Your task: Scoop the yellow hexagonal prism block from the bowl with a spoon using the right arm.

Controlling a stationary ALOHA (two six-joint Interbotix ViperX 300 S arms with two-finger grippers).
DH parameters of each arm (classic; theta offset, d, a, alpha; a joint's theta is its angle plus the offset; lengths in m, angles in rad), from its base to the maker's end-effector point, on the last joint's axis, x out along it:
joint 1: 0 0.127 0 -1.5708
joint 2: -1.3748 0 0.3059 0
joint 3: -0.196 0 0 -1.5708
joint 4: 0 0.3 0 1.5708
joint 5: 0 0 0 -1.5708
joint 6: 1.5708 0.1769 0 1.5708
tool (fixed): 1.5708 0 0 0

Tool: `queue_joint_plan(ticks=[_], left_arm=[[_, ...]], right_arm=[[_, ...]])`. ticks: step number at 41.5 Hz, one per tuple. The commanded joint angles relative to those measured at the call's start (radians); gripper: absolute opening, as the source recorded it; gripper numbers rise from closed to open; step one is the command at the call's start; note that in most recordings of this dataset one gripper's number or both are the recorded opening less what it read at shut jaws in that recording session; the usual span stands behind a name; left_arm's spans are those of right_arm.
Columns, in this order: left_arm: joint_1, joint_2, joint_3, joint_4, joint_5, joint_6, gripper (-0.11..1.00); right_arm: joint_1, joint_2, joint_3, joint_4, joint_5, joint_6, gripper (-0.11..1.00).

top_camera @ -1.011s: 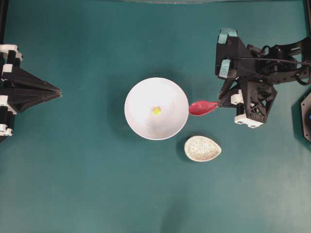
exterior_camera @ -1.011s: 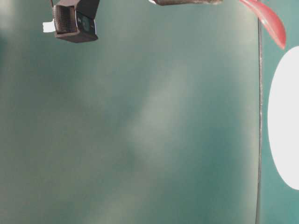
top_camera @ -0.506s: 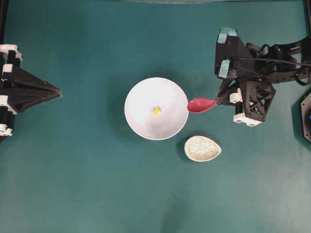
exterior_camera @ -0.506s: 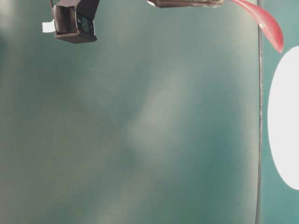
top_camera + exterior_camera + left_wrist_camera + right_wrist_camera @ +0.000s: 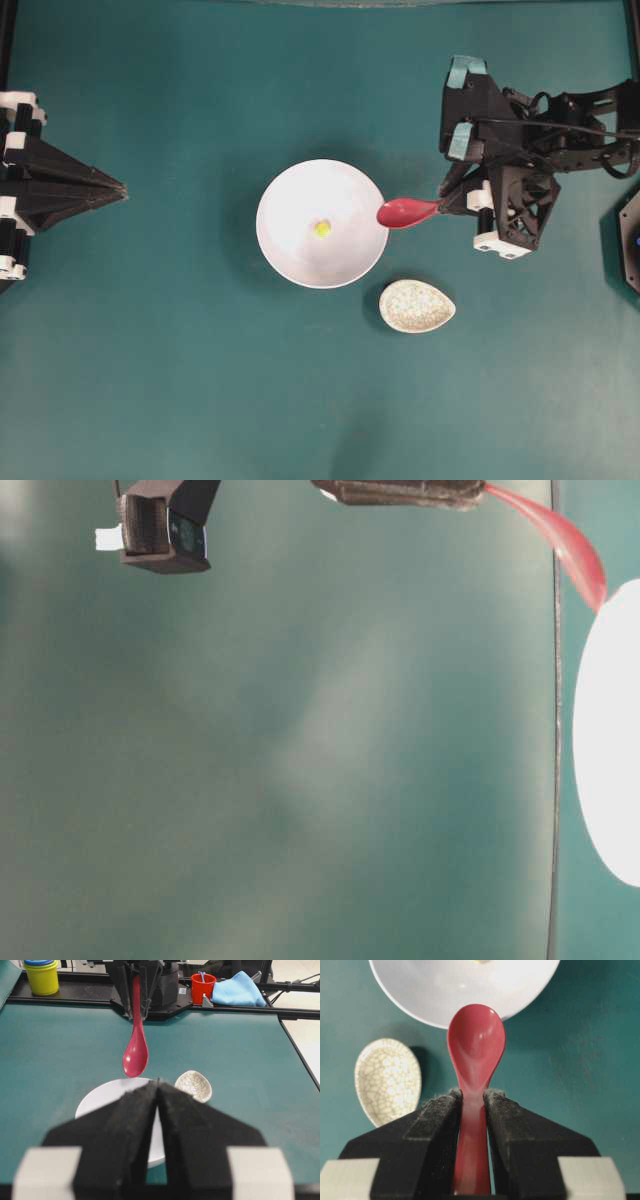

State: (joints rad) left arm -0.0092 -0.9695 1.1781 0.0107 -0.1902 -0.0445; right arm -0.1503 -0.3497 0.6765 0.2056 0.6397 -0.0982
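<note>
Landmark: the bowl (image 5: 322,224), white, mid-mat. Over the last second the spoon (image 5: 405,212) has crept toward it: the scoop tip sat just outside the bowl's right rim, then met it, and now overlaps the rim edge in the overhead view. The table-level view agrees, with the red scoop (image 5: 575,555) lower and closer to the white rim than before. The right gripper (image 5: 472,1105) has its 2 padded jaws closed on the spoon handle, scoop pointing at the bowl, hollow side up; from the left wrist view the spoon (image 5: 136,1055) hangs above the bowl's far rim, not yet inside. The yellow hexagonal prism block (image 5: 322,228) lies near the bowl's centre, apart from the scoop, unmoved. The left gripper (image 5: 158,1091) has its jaws pressed together on nothing, parked well to the bowl's left, no change. The speckled spoon rest (image 5: 417,306) sits just beside the bowl's lower right, clear of the spoon's path. Judgement: approach stage, grasp secure, scooping not begun. Next the scoop likely needs to clear the rim, dip and slide under the block; the block is tiny and may skid along the smooth bowl floor.
</note>
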Motion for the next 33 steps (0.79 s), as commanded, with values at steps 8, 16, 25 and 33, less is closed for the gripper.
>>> queue_joint_plan(ticks=[8,16,25,33], left_arm=[[0.002,0.008,-0.023,0.003,-0.008,-0.002,0.08],[0.002,0.008,-0.023,0.002,-0.006,-0.002,0.08],[0.002,0.008,-0.021,0.003,0.005,0.0,0.08],[0.002,0.008,-0.021,0.003,0.02,0.002,0.08]], right_arm=[[0.0,0.063,-0.078,-0.002,0.023,-0.006,0.24],[0.0,0.14,-0.16,-0.002,0.106,-0.017,0.24],[0.0,0.175,-0.199,-0.003,0.143,-0.021,0.24],[0.0,0.175,-0.202,-0.011,0.141,-0.021,0.24]])
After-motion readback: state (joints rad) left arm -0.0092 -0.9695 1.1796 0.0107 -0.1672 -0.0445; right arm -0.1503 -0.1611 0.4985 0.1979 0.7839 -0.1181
